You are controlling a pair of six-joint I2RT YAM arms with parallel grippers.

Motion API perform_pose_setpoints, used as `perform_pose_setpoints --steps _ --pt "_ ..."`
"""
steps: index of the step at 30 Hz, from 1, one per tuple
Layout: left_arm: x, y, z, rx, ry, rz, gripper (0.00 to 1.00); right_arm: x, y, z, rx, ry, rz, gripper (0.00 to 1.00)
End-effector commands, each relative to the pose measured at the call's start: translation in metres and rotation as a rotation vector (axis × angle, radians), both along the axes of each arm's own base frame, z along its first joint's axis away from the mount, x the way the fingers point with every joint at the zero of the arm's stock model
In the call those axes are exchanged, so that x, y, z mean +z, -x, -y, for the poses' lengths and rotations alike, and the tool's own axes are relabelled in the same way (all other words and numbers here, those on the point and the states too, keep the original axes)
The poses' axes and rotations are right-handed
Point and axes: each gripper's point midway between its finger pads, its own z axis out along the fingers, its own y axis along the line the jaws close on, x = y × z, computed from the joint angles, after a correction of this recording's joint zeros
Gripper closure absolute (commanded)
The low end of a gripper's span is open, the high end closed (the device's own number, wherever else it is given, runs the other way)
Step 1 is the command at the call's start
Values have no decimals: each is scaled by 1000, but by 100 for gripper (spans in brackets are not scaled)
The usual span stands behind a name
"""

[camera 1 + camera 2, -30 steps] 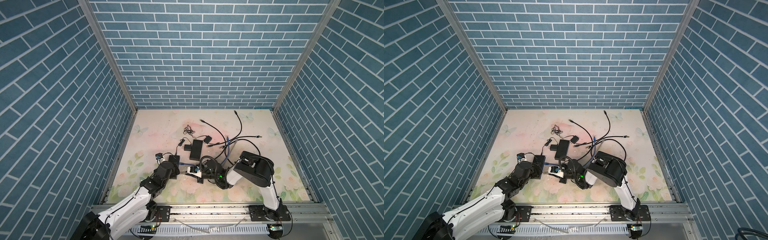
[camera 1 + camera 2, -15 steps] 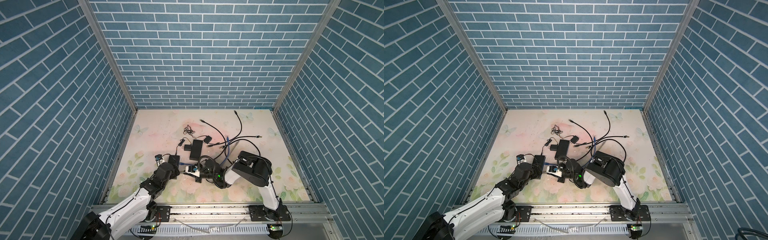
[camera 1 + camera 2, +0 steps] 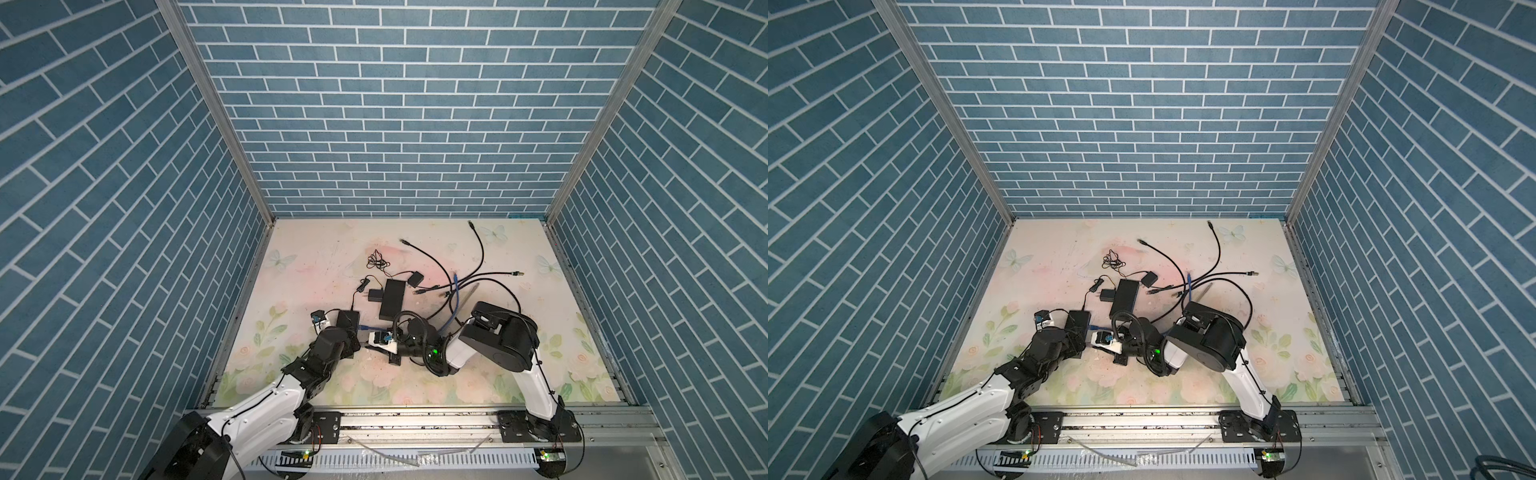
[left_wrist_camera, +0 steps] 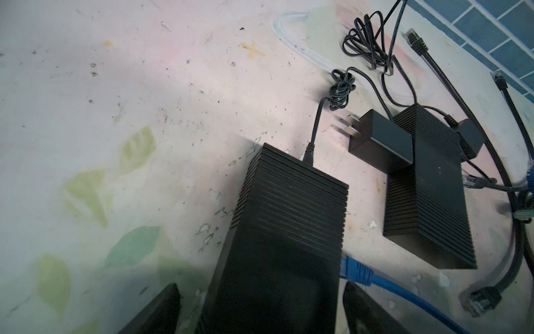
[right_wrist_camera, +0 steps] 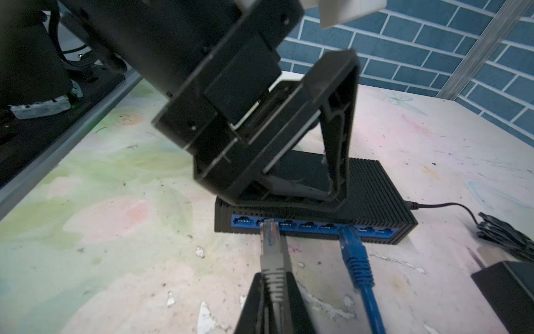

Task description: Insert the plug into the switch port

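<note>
The black ribbed switch (image 5: 372, 188) lies on the floral table, its blue port strip (image 5: 312, 228) facing my right wrist camera. My right gripper (image 5: 274, 277) is shut on the grey plug (image 5: 271, 254). The plug's clear tip sits at the mouth of the second port from the near end; how deep it sits I cannot tell. A blue plug (image 5: 351, 245) sits in a port further along. My left gripper (image 4: 261, 286) is open and straddles the switch (image 4: 277, 237), with gaps at both fingers. In both top views the switch (image 3: 348, 319) (image 3: 1079, 319) lies between the two wrists.
A second black switch (image 3: 392, 297) with power adapters (image 4: 378, 138) lies just behind. Loose black cables (image 3: 478, 257) and a blue cable (image 3: 456, 291) spread over the middle and back right. The front rail (image 3: 415, 419) runs along the near edge.
My right arm has crept a little to the left, bringing the grey plug closer to the switch. The left arm has sunk a little over the same spot.
</note>
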Motion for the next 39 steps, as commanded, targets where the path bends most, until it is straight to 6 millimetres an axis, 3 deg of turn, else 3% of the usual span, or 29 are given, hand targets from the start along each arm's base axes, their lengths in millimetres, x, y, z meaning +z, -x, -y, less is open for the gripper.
perform_pose_setpoints --steps 1,18,19,30,39 --pt "-2 0 -1 4 13 6 11 0 1 -8 13 -12 5 100" --pt "-8 1 1 15 45 -5 14 9 1 -16 24 -51 21 100" --pt "-9 2 1 13 46 -7 14 -2 0 -15 20 -40 14 100" --pt "-8 0 13 -48 53 -11 16 15 -3 -18 4 -116 46 100" --pt "1 2 18 -94 73 23 17 5 2 -15 21 -75 25 100"
